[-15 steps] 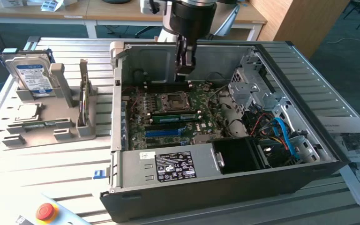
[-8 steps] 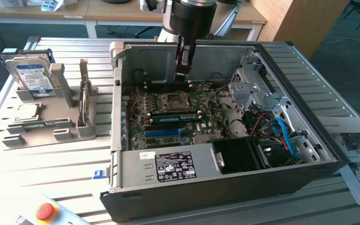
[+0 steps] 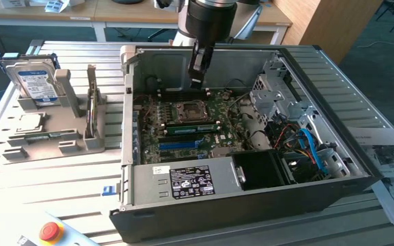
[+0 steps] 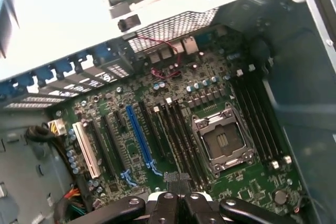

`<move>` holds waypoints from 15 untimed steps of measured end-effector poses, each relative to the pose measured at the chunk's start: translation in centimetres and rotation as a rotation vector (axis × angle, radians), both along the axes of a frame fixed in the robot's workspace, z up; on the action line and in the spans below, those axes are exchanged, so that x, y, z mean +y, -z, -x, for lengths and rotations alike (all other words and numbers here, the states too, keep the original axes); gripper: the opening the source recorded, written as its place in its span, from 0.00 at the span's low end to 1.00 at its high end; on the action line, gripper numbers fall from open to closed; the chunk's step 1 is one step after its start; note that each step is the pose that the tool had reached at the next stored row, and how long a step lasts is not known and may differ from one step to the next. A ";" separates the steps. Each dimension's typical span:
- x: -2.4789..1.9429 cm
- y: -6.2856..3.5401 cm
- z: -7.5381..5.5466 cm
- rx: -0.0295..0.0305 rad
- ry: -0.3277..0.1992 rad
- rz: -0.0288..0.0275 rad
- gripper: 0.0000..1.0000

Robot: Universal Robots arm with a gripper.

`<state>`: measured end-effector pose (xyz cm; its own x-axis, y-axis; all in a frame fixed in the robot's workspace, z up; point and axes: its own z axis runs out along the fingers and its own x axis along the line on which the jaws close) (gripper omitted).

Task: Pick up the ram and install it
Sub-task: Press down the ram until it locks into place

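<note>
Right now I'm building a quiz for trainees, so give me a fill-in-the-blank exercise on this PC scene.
1. The gripper hangs over the ___ inside the case.
2. Its jaws are ___.
3. The hard drive stands to the exterior view's ___ of the case.
4. Near the white slot runs a long ___ slot.
Missing words: motherboard; shut; left; blue.
</note>
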<state>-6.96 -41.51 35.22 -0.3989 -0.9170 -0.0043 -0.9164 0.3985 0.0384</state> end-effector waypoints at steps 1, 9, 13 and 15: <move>0.00 0.00 0.0 0.0000 0.018 0.0001 0.10; 0.00 0.01 0.0 0.0000 0.163 0.0000 0.10; 0.00 0.01 0.0 0.0000 0.236 0.0000 0.10; 0.00 0.02 0.0 0.0000 0.272 0.0000 0.10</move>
<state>-6.96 -41.51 35.20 -0.6310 -0.7758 -0.0043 -0.7753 0.6304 0.0384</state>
